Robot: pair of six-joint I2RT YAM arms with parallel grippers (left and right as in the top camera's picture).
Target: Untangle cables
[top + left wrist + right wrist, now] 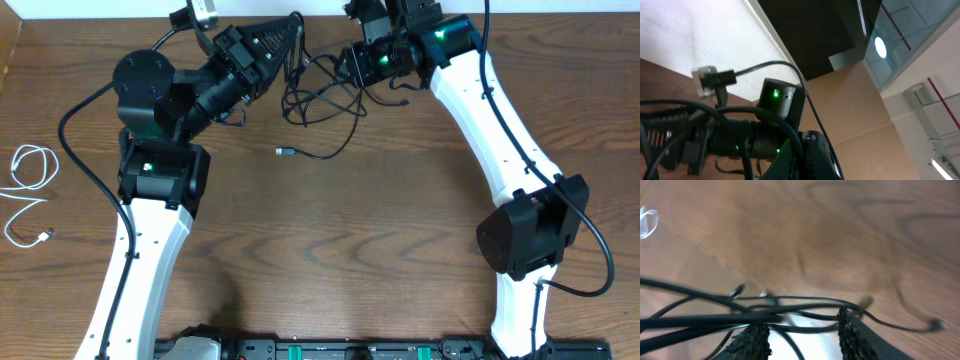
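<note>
Black cables (320,95) hang in a tangle from my left gripper, above the back middle of the wooden table, and one plug end (283,151) trails toward the front. My left gripper (293,30) is above the tangle's left side. In the left wrist view its fingers (807,155) are shut on a black cable (790,135). My right gripper (347,65) is at the tangle's right side. In the right wrist view it is open (802,335), with several black cables (715,320) running across between its fingertips. A white cable (35,149) lies coiled at the far left.
The table's back edge and a white wall run just behind both grippers. The right arm's wrist with a green light (775,95) is close in front of my left gripper. The right arm's silver wrist camera is mounted there.
</note>
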